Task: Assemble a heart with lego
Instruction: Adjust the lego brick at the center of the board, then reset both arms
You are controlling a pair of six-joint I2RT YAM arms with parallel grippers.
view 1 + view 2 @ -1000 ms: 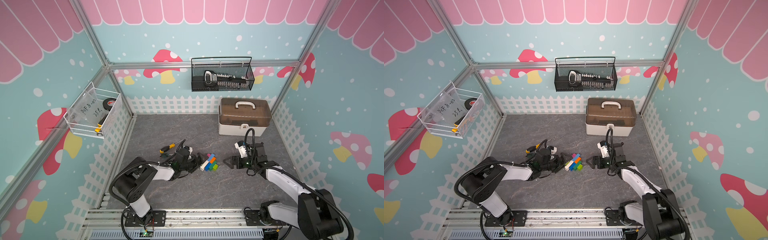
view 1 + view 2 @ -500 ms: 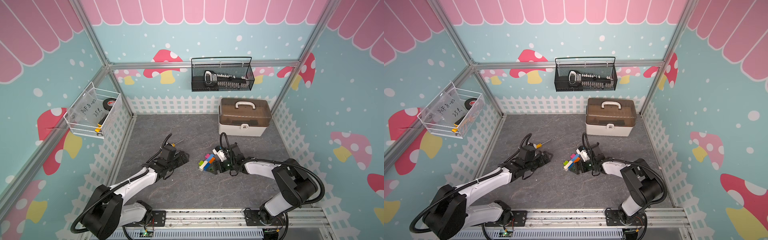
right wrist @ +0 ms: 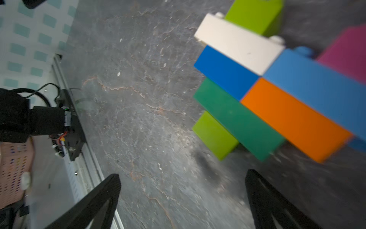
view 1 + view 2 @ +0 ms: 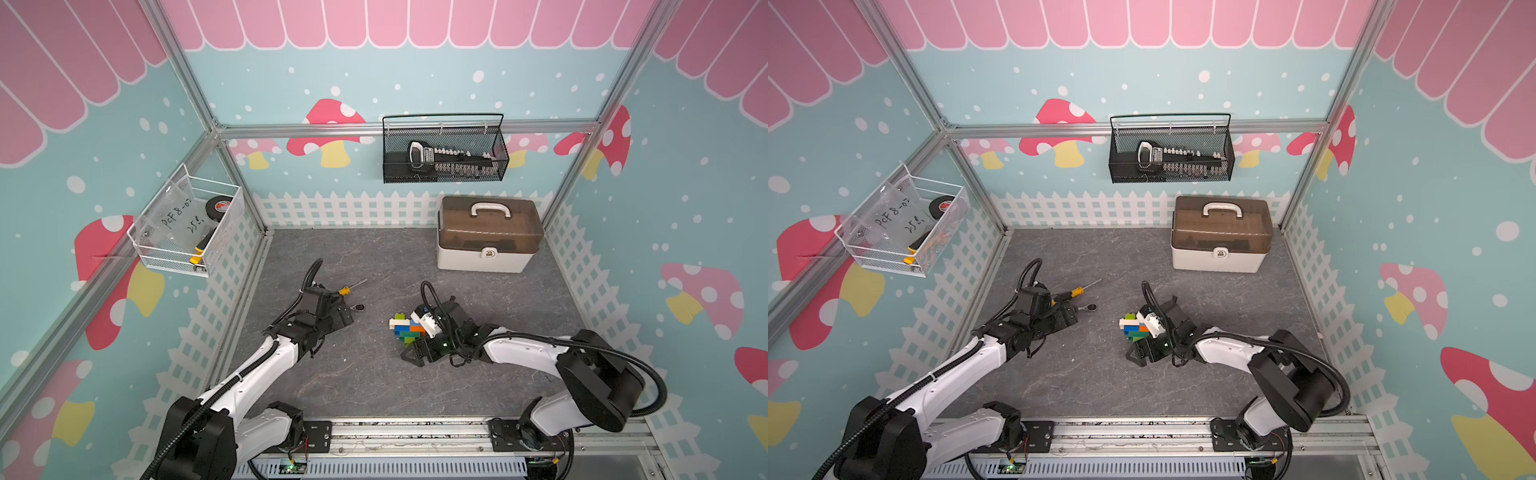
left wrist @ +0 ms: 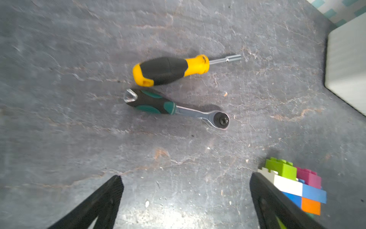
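The heart (image 4: pixel 405 329) (image 4: pixel 1133 326) lies flat on the grey mat, a stepped slab of joined lego: white, two blue, orange and dark green bricks with lime and pink squares at one end and a lime tip at the other. My right gripper (image 4: pixel 415 349) (image 4: pixel 1142 351) is open just beside the lime tip, holding nothing. In the right wrist view the heart (image 3: pixel 267 85) fills the space ahead of the open gripper (image 3: pixel 182 177). My left gripper (image 4: pixel 345 318) (image 5: pixel 185 178) is open and empty, apart from the heart (image 5: pixel 293 186), over bare mat near the tools.
A yellow-handled screwdriver (image 4: pixel 344 291) (image 5: pixel 170 70) and a ratchet wrench (image 4: pixel 360 308) (image 5: pixel 178 109) lie just ahead of the left gripper. A brown-lidded toolbox (image 4: pixel 488 237) stands at the back right. Wire baskets hang on the back wall (image 4: pixel 444 153) and left wall (image 4: pixel 187 228).
The left gripper has drawn back from the heart toward the tools. The right gripper has swung in from the right and now sits beside the heart's lime tip.
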